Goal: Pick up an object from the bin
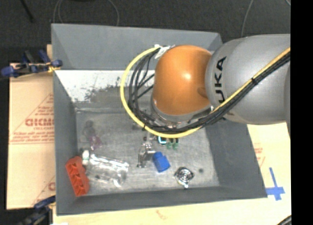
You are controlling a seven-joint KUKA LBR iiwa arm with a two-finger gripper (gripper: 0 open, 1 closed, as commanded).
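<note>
From where I stand, most of the wrist is hidden by the rounded orange cover [182, 79] and a loop of black and yellow cables [133, 102]. Only the lower metal end of the tool [145, 154] pokes out underneath, low over the floor of the grey bin [230, 158]. I cannot tell whether the tool is released or clenched, and I see nothing gripped in it. The nearest thing is a small blue piece [160, 162], lying just beside the tool on the arm's side and close enough that I can't say whether they touch. It is a stubby, somewhat oblong lump resting on the bin floor at a slant. One end points up towards the orange cover and the other towards the bin's near wall, tipped a little away from the tool. Just above the blue piece, tucked under the edge of the cover, are a few small green bits [171, 144]. Beyond the blue piece, further from the tool, sits a small round silver thing [183, 175]. On the tool's other side lies a crumpled clear plastic item [106, 168]. Past that, well away from the tool in the bin's corner, is a red block [77, 175]. A faint purple see-through thing [91, 136] lies further back on that same side.
</note>
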